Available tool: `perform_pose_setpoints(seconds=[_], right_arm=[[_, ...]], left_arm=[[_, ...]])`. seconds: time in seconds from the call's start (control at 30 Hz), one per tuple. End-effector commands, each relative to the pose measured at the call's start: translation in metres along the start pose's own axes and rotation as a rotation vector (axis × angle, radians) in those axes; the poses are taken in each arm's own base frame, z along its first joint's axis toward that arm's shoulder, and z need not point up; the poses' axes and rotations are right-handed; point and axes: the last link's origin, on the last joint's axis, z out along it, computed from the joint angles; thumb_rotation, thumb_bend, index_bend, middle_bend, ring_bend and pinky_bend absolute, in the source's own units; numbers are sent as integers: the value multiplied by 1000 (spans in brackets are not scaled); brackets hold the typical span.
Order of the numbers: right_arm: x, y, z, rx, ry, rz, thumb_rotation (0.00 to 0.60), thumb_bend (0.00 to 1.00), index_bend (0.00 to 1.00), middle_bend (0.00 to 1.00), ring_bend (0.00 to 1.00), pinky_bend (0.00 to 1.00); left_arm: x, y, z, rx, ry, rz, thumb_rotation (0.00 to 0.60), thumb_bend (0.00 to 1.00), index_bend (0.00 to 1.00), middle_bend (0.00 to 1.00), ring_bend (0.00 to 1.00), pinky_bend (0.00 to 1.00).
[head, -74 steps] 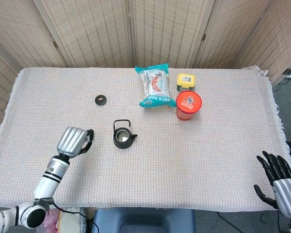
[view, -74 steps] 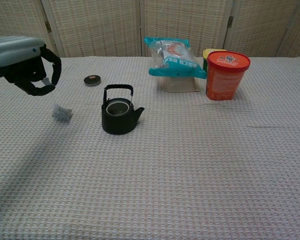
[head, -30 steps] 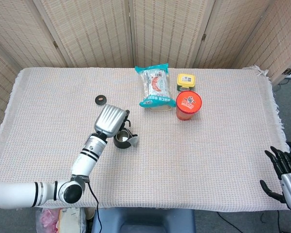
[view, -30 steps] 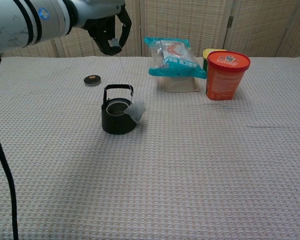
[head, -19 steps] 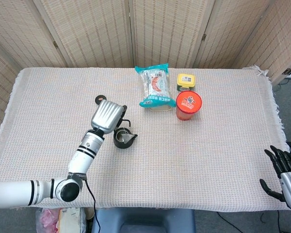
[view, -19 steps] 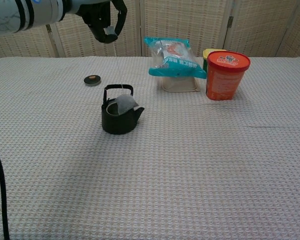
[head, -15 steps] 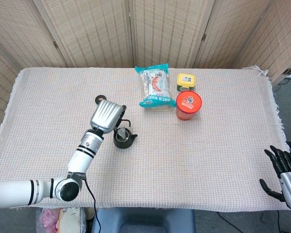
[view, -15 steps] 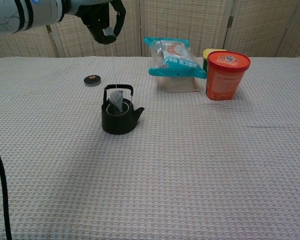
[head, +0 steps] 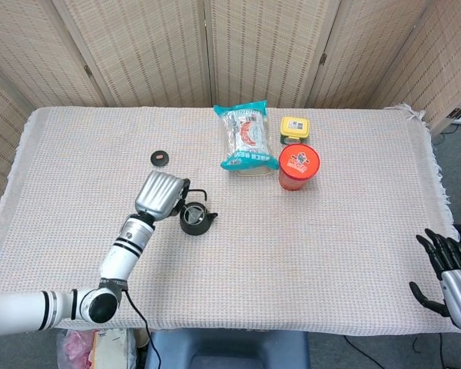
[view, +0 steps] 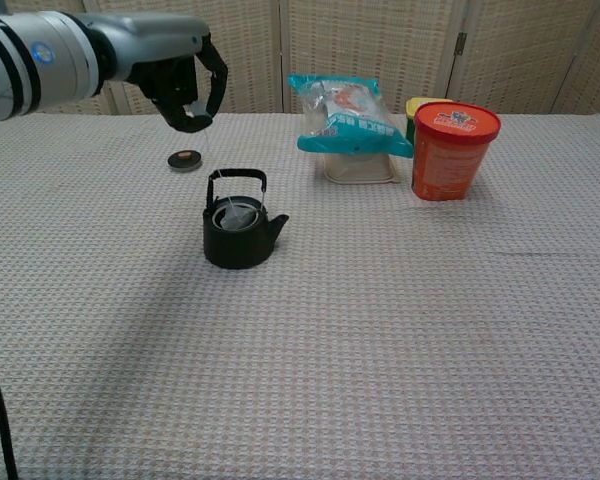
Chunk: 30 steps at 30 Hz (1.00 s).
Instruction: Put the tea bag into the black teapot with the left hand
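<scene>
- Left robot hand (view: 185,90) hangs above and to the left of the teapot (view: 238,234), its fingers curled in; I can make out a thin string running down from it, so it is pinching the string of the tea bag (view: 239,214).
- From the head view I see the same left robot hand (head: 159,195) just left of the teapot (head: 194,218).
- Tea bag sits in the mouth of the teapot, under its raised handle.
- Right robot hand (head: 448,278) rests far to the right of the teapot, over the near right corner of the surface (head: 330,231), fingers spread and holding nothing.
- Small black lid (view: 185,159) lies behind and left of the teapot.
- Snack bag (view: 346,113) and red tub (view: 454,138) stand behind and right of the teapot.
</scene>
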Motion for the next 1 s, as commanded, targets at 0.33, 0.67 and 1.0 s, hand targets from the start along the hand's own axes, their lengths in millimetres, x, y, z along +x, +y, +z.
perform_pose_setpoints(seconds=[0.33, 0.67, 1.0], right_arm=[[-1, -5, -7, 20, 9, -12, 600, 269, 0, 0, 0, 0], [-3, -9, -12, 41, 10, -17, 600, 270, 0, 0, 0, 0], [-4, -9, -10, 49, -7, -19, 600, 269, 0, 0, 0, 0]], left_arm=[[-27, -23, -86, -2, -129, -190, 600, 420, 150, 1000, 1000, 1000], [-21, -26, -124, -80, -225, -282, 600, 357, 0, 1000, 1000, 1000], [-32, 1, -83, -106, -447, -419, 600, 620, 0, 1000, 1000, 1000]])
